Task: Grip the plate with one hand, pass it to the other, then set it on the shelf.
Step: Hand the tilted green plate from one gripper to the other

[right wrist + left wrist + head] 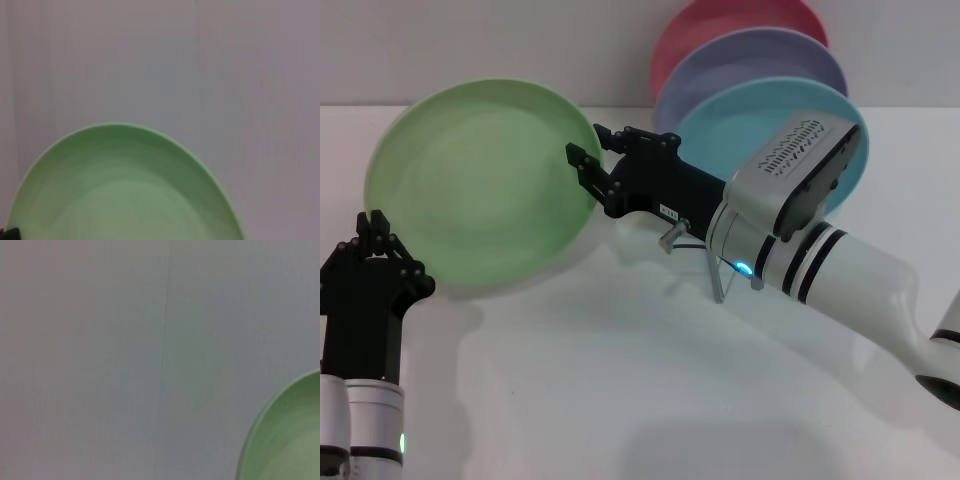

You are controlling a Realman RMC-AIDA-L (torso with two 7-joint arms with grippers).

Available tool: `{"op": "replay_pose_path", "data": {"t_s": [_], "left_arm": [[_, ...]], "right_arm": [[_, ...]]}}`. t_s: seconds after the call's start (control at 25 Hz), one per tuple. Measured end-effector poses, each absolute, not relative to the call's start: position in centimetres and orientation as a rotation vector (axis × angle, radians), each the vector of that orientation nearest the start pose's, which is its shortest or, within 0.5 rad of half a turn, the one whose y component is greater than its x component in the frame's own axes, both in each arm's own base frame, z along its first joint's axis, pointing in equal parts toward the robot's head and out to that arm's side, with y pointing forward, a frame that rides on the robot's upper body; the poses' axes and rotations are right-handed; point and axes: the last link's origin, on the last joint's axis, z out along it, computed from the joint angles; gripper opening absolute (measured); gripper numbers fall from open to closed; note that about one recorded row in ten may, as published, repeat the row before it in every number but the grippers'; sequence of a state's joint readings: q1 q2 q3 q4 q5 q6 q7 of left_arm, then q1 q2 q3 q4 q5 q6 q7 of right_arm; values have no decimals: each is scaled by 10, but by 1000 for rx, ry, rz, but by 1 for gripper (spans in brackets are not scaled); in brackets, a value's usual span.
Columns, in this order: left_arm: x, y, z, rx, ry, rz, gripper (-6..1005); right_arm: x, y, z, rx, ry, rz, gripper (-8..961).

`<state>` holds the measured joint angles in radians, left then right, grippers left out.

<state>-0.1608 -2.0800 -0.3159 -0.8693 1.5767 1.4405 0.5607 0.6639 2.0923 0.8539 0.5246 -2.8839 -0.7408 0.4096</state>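
Note:
The light-green plate [480,185] is held up off the white table, tilted with its face toward me. My right gripper [588,172] is closing on its right rim. The plate fills the lower part of the right wrist view [125,195]. My left gripper [392,252] is at the lower left, gripping the plate's lower left rim. In the left wrist view only an edge of the plate [290,435] shows in a corner. The silver wire shelf [720,282] stands behind my right arm, mostly hidden by it.
A turquoise plate [740,125], a lavender plate [750,60] and a pink plate [720,25] stand upright in the shelf at the back right. The white table [620,380] stretches in front. My right forearm [840,270] crosses in front of the shelf.

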Motion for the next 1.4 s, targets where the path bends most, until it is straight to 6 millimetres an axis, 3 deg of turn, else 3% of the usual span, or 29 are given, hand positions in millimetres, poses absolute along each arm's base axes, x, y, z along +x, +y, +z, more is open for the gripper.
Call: {"op": "replay_pose_path", "data": {"t_s": [0.24,0.56,0.76,1.0,1.4], "left_arm": [[-258,234,-63,-1332,-601,-675,32],[-258,234,-62,-1328,-601,-673,31],[-259,234,-62,-1327,-600,-669,32],[-260,235,-62,-1329,-596,-666,32],[-260,236,-63,-1335,-596,-664,31]], "right_arm": [[155,369,-121,-2301,403,862,346],[157,370,-120,-2285,433,866,331],[158,370,-120,-2281,437,864,233],[159,369,-121,-2286,437,861,189],[159,367,-123,-2290,439,863,187]]}}
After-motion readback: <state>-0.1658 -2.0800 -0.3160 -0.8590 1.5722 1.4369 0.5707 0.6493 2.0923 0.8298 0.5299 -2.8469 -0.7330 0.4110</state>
